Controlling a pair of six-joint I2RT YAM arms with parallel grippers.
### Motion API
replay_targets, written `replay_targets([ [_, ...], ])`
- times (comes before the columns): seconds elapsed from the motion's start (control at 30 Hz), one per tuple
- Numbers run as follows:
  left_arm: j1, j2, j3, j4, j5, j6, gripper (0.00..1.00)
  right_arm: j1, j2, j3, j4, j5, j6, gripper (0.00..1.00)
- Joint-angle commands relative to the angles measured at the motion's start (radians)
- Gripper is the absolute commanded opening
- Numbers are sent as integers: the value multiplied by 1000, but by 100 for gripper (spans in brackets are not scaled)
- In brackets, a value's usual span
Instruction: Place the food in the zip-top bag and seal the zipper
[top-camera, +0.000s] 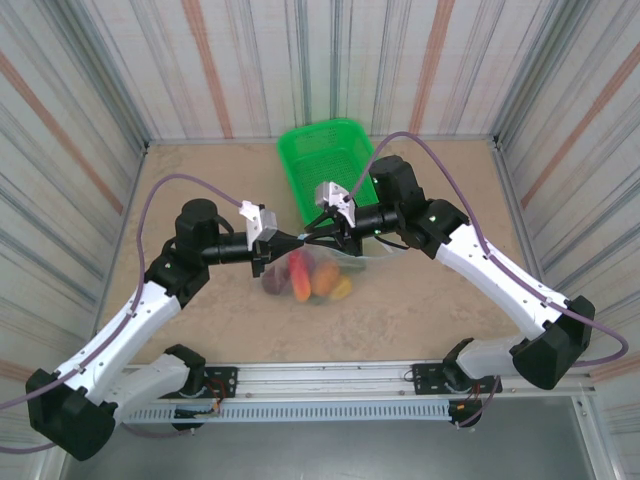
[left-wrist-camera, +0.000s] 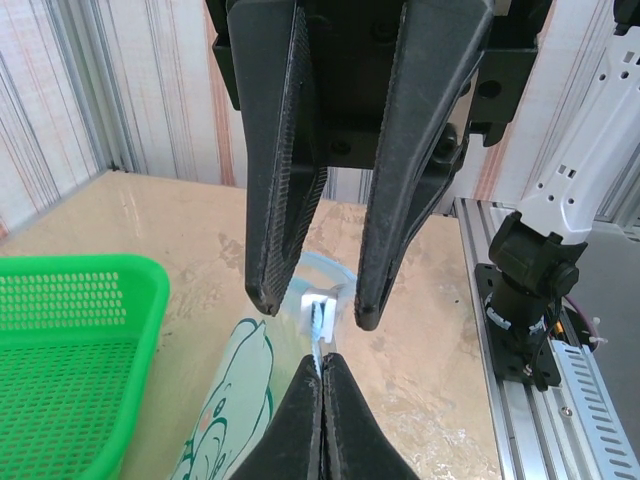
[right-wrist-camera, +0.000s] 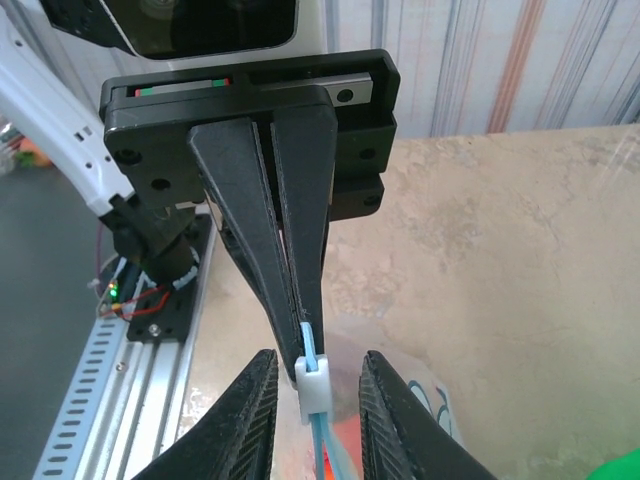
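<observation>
1. The bag (left-wrist-camera: 235, 400) lies on the counter (top-camera: 430, 310) between the two arms, just in front of the green basket (top-camera: 325, 165).
2. The food (top-camera: 300, 272) is inside the bag; I can see red, orange, yellow and two dark pieces through the clear plastic.
3. The left hand (left-wrist-camera: 322, 405) is clenched on the zipper (right-wrist-camera: 321, 445), the thin pale blue strip at the rim of the bag, and holds it lifted above the counter.
4. The right hand (right-wrist-camera: 315, 400) faces the left one, tip to tip. Its fingers are released and stand a little apart.
5. A small white slider (right-wrist-camera: 314, 385) sits on the strip, between the two right fingers. There is a narrow gap at each side, so they are not pressing it.
6. The slider is just beside the tips of the left hand.
</observation>
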Motion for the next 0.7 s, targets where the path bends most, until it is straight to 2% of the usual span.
replay_targets([
  [0.0,-9,-23,-10,10,-2,13,0,-4,10,-19,-4,-10,4,27],
  [0.37,-9,-22,-9,13,-3,9,0,-2,25,-19,-7,0,7,28],
  [0.53,-9,-24,-9,12,-8,9,0,-2,20,-22,3,-5,6,5],
  [0.67,-8,-30,-10,8,-26,12,0,-3,14,-33,7,-4,7,1],
])
